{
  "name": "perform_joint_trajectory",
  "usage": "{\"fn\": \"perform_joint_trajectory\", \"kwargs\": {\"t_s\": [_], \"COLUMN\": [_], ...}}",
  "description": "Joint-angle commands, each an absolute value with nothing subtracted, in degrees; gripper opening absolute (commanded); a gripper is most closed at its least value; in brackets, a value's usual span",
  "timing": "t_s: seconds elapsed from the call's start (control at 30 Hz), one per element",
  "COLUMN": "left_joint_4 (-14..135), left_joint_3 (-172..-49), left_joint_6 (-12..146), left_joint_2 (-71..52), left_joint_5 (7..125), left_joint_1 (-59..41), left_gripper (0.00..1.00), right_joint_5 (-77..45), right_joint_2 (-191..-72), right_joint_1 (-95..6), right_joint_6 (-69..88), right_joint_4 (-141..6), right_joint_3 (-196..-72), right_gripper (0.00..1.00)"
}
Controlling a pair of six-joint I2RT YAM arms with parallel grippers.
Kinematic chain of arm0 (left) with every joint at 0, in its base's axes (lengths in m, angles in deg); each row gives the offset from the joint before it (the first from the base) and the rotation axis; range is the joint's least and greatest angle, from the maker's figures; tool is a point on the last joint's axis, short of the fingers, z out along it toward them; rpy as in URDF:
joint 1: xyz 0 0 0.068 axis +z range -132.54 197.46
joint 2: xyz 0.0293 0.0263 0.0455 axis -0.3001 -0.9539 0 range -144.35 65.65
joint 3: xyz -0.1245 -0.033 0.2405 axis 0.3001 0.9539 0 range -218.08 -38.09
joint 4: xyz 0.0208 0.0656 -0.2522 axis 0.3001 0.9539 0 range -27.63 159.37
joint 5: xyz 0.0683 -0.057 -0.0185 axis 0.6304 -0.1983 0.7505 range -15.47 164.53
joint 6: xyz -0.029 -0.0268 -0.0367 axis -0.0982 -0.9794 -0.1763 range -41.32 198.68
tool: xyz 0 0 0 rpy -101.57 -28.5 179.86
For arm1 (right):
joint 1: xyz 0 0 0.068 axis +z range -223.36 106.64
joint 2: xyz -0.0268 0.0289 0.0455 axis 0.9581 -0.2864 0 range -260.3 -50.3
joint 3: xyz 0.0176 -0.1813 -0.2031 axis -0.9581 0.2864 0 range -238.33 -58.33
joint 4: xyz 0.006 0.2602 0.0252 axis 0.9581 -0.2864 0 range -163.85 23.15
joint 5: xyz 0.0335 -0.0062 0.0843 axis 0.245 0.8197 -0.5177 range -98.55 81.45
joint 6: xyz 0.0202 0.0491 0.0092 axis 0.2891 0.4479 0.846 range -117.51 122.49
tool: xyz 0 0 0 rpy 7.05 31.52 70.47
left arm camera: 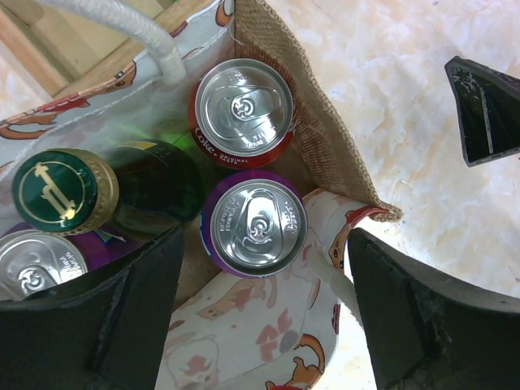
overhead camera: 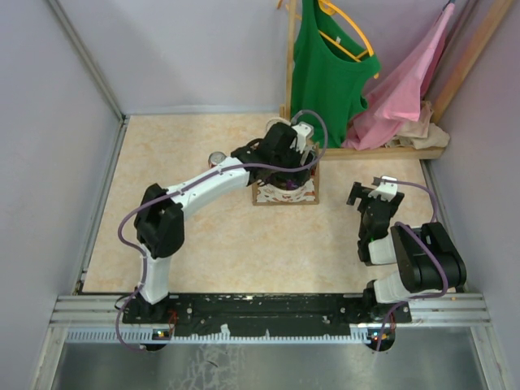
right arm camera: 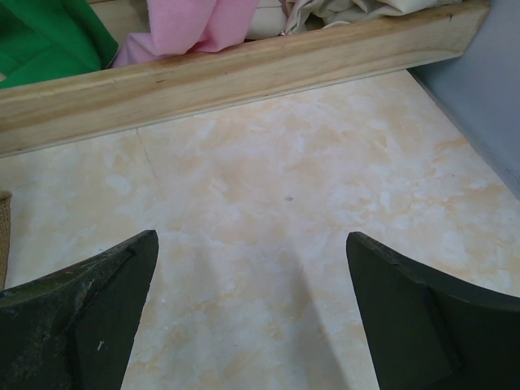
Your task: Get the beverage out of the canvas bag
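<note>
The canvas bag (overhead camera: 282,195) stands mid-table with its mouth open. In the left wrist view the canvas bag (left arm camera: 244,325) holds a red Coke can (left arm camera: 244,110), a purple can (left arm camera: 257,227), a dark green bottle with a gold cap (left arm camera: 65,191) and another purple can (left arm camera: 32,266). My left gripper (left arm camera: 264,325) hangs open right above the bag's near wall. One finger (left arm camera: 97,317) is over the inside and the other (left arm camera: 431,317) over the outside, with nothing held. My right gripper (overhead camera: 370,195) stands open to the right of the bag, over bare table.
A lone can (overhead camera: 217,158) stands on the table left of the left arm. Behind the bag a wooden rack (overhead camera: 390,151) carries a green top (overhead camera: 325,73) and a pink cloth (overhead camera: 406,89). In the right wrist view its base rail (right arm camera: 244,73) crosses the top.
</note>
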State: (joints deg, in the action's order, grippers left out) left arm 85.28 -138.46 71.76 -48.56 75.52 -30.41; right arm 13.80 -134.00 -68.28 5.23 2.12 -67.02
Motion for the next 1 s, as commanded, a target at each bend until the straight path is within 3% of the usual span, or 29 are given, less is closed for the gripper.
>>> {"fn": "perform_joint_trajectory", "kwargs": {"t_s": [0.0,0.43,0.77,0.97], "left_joint_4": [84.0,74.9,71.9,74.9], "left_joint_3": [-139.5,-132.4,-130.4,-134.1], "left_joint_6": [69.8,64.1,59.2,59.8], "left_joint_2": [-50.3,-43.7,-41.7,-44.9], "left_joint_5": [77.6,77.2,79.3,84.1], "left_joint_1": [-30.8,-30.8,-30.7,-30.7], "left_gripper": [0.87,0.87,0.82,0.82], "right_joint_5": [13.9,13.9,13.9,13.9], "right_joint_2": [-133.5,-133.4,-133.5,-133.4], "right_joint_1": [-68.5,-68.6,-68.5,-68.5], "right_joint_6": [5.1,5.1,5.1,5.1], "right_joint_4": [4.8,4.8,4.8,4.7], "right_joint_3": [-68.2,-68.2,-68.2,-68.2], "right_gripper": [0.99,0.99,0.99,0.99]}}
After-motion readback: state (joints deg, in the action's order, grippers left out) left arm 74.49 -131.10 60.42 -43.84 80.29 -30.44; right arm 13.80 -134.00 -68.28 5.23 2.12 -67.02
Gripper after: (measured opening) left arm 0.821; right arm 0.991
